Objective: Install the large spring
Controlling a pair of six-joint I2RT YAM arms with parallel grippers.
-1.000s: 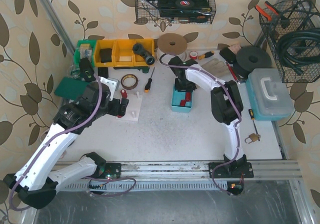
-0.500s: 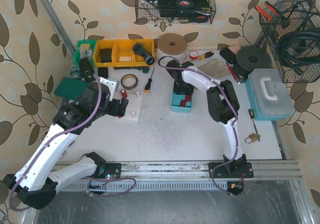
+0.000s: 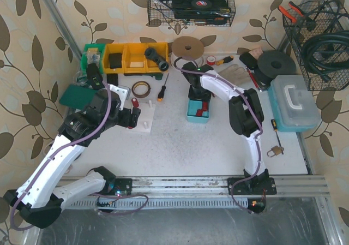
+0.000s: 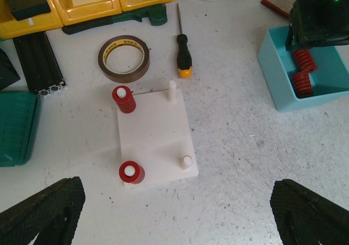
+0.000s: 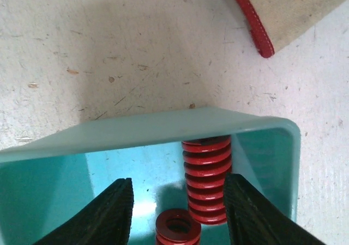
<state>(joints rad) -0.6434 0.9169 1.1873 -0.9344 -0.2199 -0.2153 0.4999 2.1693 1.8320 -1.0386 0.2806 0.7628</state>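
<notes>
In the right wrist view the large red spring point(image 5: 206, 179) lies on its side inside the teal bin point(image 5: 136, 133), against its far wall. A shorter red spring point(image 5: 178, 227) stands upright in front of it. My right gripper point(image 5: 177, 201) is down in the bin and open, with both springs between its fingers and the large one close to the right finger point(image 5: 248, 212). The white peg plate point(image 4: 155, 138) carries two red springs point(image 4: 124, 99) point(image 4: 131, 172) and two bare pegs point(image 4: 172, 90) point(image 4: 186, 160). My left gripper point(image 4: 177, 217) hovers open above the plate's left edge.
A brown tape roll point(image 4: 124, 58) and a black-handled screwdriver point(image 4: 182, 65) lie behind the plate. Yellow bins point(image 3: 133, 57) and a green case point(image 3: 76, 95) sit at the back left. A teal toolbox point(image 3: 294, 103) and a padlock point(image 3: 275, 149) are at the right.
The right gripper's jaws have spread wider inside the teal bin, with a slight shift of the wrist. The left arm has stayed still.
</notes>
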